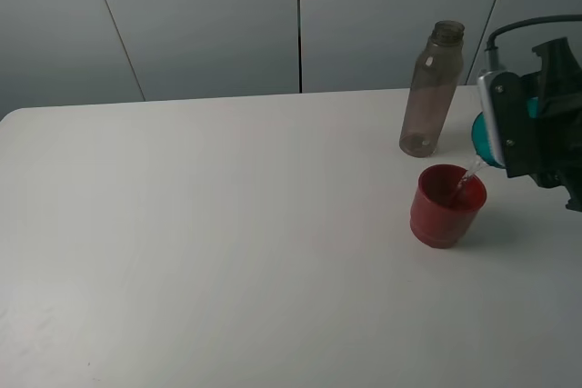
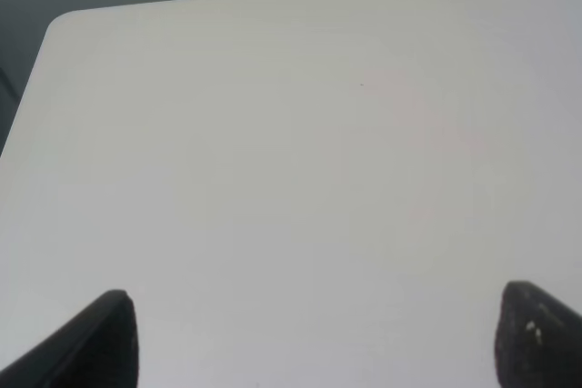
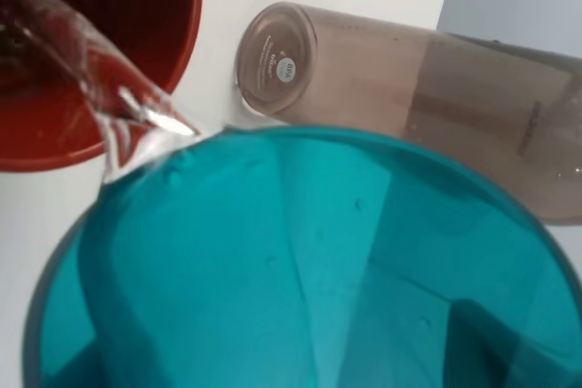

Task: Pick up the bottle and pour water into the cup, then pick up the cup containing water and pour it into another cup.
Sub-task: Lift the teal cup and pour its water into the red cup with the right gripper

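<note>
My right gripper [image 1: 506,138] is shut on the teal cup [image 1: 483,139] and holds it tipped on its side just above and right of the red cup [image 1: 446,205]. A thin stream of water [image 1: 470,173] runs from the teal rim into the red cup. In the right wrist view the teal cup [image 3: 300,270] fills the frame, with water [image 3: 109,88] spilling into the red cup [image 3: 100,52]. The smoky grey bottle [image 1: 431,89] stands upright just behind the red cup; it also shows in the right wrist view [image 3: 409,70]. My left gripper [image 2: 314,333] is open over bare table, holding nothing.
The white table [image 1: 209,233] spreads wide to the left and front of the cups. Its back edge meets grey wall panels [image 1: 209,20]. The table's far corner [image 2: 64,24] shows in the left wrist view.
</note>
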### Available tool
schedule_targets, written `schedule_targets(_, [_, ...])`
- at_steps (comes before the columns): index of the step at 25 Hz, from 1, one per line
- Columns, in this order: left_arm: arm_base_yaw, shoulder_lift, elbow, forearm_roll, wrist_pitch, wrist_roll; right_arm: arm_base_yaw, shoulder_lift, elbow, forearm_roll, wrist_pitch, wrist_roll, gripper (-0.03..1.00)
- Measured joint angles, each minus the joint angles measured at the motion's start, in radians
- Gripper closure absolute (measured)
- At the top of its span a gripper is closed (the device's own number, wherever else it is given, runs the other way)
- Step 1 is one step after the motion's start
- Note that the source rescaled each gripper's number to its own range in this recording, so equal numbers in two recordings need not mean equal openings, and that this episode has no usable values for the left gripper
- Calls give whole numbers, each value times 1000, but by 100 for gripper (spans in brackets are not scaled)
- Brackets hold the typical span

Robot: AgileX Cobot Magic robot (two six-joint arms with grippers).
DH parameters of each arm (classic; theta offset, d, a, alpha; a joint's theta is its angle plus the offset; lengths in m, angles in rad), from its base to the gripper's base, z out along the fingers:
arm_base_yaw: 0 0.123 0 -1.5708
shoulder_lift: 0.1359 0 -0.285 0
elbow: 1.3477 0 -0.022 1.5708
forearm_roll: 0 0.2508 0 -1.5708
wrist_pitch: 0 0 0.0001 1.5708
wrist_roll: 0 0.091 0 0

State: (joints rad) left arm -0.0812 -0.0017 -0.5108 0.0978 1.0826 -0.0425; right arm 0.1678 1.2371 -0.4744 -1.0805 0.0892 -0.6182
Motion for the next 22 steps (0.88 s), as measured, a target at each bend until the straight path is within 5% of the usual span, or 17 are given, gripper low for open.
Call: schedule_targets(22, [0, 0, 0, 0, 0, -2, 0, 0, -19, -217, -18, 5, 92])
